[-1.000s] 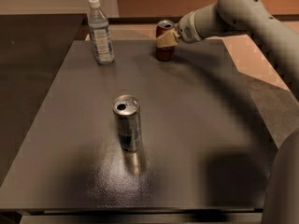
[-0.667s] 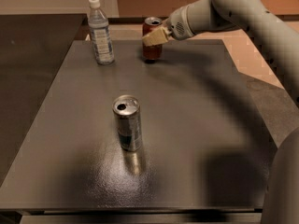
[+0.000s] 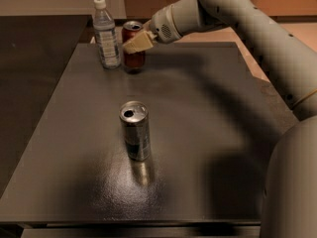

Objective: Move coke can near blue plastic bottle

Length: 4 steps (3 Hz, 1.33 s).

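The coke can (image 3: 132,59), dark red with a silver top, stands at the far left of the dark table, just right of the blue plastic bottle (image 3: 107,33), a clear bottle with a white cap and pale label. A narrow gap separates them. My gripper (image 3: 136,42) reaches in from the upper right and is shut on the coke can; its tan fingers (image 3: 137,42) cross the can's upper half. The can's base is at or just above the table surface; I cannot tell which.
A taller, slim silver-and-dark can (image 3: 135,131) with an open top stands in the middle of the table (image 3: 208,133). My arm (image 3: 257,29) spans the upper right. The table's left edge drops to a dark floor.
My gripper has carried the coke can leftward along the table's far side, from near the middle to right beside the bottle. The bottle and the slim can have not moved.
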### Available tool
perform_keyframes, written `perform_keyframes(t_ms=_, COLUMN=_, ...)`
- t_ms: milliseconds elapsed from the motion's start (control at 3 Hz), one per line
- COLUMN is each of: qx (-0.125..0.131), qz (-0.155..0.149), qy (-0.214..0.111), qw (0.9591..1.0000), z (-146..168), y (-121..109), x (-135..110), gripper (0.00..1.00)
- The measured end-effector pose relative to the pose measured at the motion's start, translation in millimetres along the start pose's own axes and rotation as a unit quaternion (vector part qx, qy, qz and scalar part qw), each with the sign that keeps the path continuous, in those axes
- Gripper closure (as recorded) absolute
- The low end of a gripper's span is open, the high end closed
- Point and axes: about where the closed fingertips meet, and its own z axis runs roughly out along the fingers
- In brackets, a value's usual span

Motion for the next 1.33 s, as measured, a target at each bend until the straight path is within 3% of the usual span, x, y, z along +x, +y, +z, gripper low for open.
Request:
perform_keyframes(t_ms=333, qx=-0.026, qz=-0.009, qy=0.018, qw=0.9995, z=25.4, y=17.6, x=1.4, gripper=1.00)
perform_keyframes(t_ms=1333, qx=-0.035, qz=-0.013, qy=0.043, qw=0.9984, z=50.2, y=28.0, x=12.7, gripper=0.35)
